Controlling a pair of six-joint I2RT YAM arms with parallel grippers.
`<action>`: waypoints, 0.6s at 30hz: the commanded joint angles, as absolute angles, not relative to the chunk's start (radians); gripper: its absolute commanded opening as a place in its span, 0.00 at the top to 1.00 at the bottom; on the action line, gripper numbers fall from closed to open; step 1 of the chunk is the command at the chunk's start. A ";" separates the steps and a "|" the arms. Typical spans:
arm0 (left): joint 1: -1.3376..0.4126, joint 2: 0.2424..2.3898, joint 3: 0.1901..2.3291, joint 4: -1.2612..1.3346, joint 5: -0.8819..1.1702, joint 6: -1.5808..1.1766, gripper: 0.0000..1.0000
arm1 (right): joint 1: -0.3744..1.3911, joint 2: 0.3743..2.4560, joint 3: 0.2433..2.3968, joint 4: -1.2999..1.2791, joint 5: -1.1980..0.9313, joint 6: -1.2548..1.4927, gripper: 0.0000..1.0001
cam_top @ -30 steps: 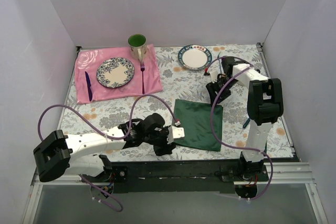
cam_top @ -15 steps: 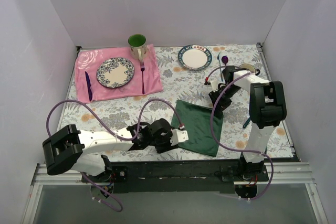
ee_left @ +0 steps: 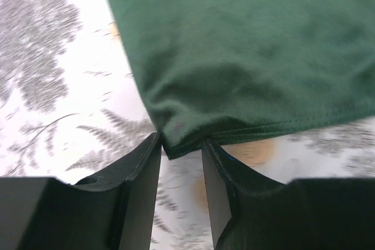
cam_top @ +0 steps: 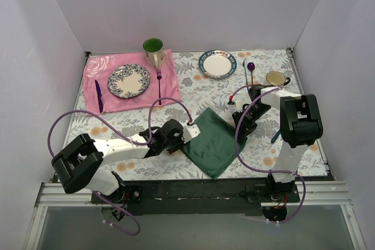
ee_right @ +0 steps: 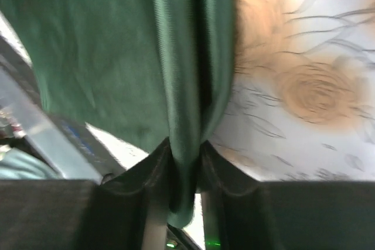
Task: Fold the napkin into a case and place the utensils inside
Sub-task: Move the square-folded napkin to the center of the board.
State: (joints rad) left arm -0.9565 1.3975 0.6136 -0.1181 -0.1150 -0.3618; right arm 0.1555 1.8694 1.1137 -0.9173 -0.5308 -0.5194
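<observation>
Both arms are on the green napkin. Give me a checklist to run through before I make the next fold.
1. Right gripper shut on the napkin: ok, a fold is pinched between its fingers.
2. Left gripper hold: cannot tell; a napkin corner sits between its fingertips, but a firm clamp is not evident.
3. Napkin apart from the pink cloth and small plate: ok.
4. Utensils ready: cannot tell; a knife, a fork and spoons are in view, but just the slim dark handle of another shows beside the right arm.

a lab-style robot test booth: plain white walls (cam_top: pixel 205 10) box in a floral-covered table (cam_top: pixel 205 95), robot arms (cam_top: pixel 111 155) bolted at its edge.
</observation>
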 commanded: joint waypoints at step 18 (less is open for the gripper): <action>-0.566 1.313 0.634 -0.190 0.163 -0.284 0.49 | 0.238 1.796 1.115 -0.913 -0.658 -0.402 0.37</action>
